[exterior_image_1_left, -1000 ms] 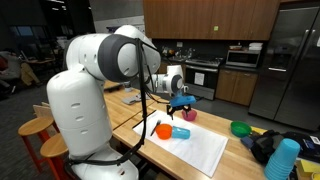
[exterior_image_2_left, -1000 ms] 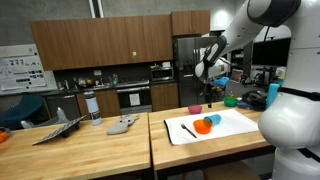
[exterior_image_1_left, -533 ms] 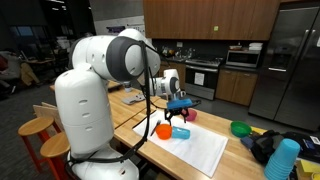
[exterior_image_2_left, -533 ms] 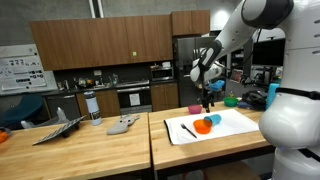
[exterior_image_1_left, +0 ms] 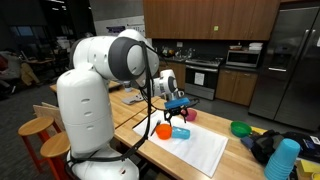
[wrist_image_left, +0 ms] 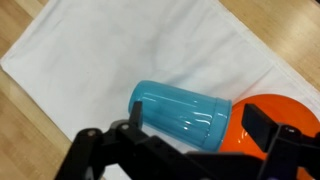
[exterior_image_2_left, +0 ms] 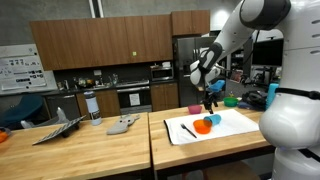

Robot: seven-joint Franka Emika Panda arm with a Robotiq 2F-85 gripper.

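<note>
My claw [wrist_image_left: 195, 125] stood wide and held nothing, hanging over the blue cup [wrist_image_left: 180, 112] with a finger on either side of it and apart from it. The cup lay on its side on a white cloth [wrist_image_left: 120, 50]. In the wrist view an orange bowl [wrist_image_left: 305, 115] sat just beside the cup at 3 o'clock. The cloth was spread flat on a pale wooden surface [exterior_image_1_left: 125, 110], whose planks showed at 1 o'clock of the cloth in the wrist view. In an exterior view a green bowl [exterior_image_1_left: 241, 128] sat on the surface beyond the cloth, with a stack of blue cups [exterior_image_1_left: 283, 160] near it. Dark wooden cabinets [exterior_image_1_left: 200, 18], a microwave [exterior_image_1_left: 243, 57] and a steel fridge [exterior_image_1_left: 285, 60] lined the kitchen behind.
</note>
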